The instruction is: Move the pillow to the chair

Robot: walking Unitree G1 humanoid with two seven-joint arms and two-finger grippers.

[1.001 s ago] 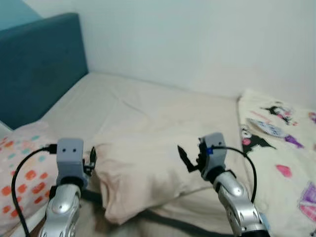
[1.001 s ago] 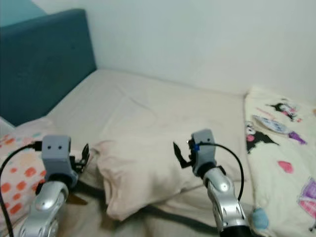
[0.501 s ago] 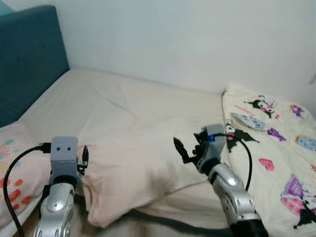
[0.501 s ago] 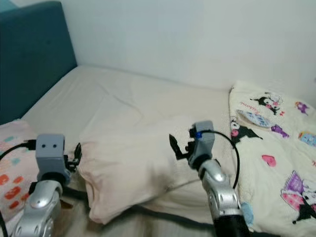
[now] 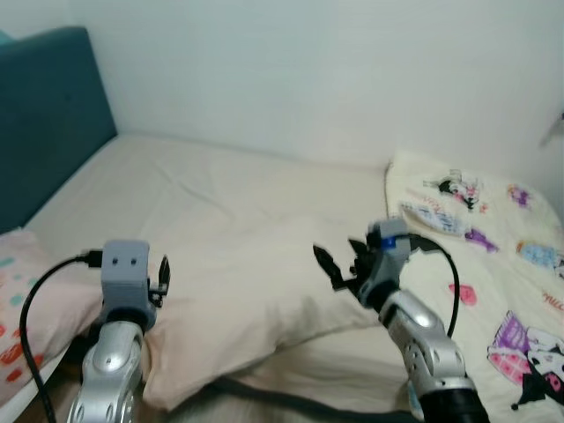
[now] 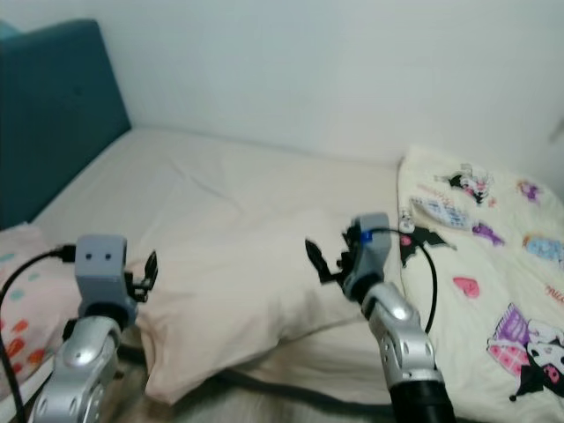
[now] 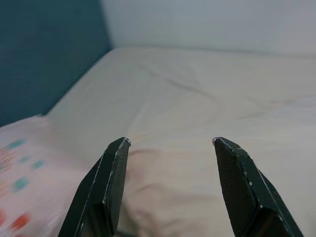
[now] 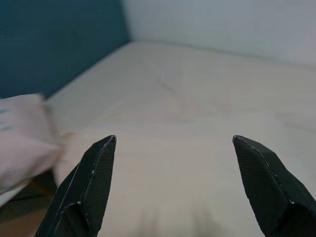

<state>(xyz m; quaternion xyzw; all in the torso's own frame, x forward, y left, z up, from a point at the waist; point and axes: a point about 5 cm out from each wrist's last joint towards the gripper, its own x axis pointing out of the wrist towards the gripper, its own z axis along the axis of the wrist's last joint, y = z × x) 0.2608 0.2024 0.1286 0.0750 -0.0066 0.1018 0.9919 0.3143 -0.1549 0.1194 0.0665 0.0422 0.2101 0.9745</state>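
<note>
A wide bed with a plain cream fitted sheet [image 5: 220, 189] fills the scene, running back to a white wall, with a dark teal upholstered headboard [image 5: 44, 115] at the far left. On the right of the bed lies a cream blanket printed with cartoon characters [image 5: 493, 256]. At the near centre lies the task's thing, a soft plain cream rectangular pillow [image 5: 247, 308], resting flat on the sheet with its near left corner hanging towards the bed edge. A second pillow, pale pink with coloured dots [image 5: 26, 300], sits just beside it at the near left.

The left gripper [image 5: 162, 280] hovers at the cream pillow's left end, its fingers spread wide with the pillow's edge between and below them in the left wrist view. The right gripper [image 5: 339, 269] hangs over the pillow's right part, its fingers also parted wide and holding nothing.

The step in hand appears to be the two-sided grasp. To do it well, both grippers should probably drop lower and bite a thick fold at opposite ends, since the soft filling will sag. The left one should keep clear of the dotted pillow.

There are no containers here, and the chair is only partly in sight, under the dotted pillow.
</note>
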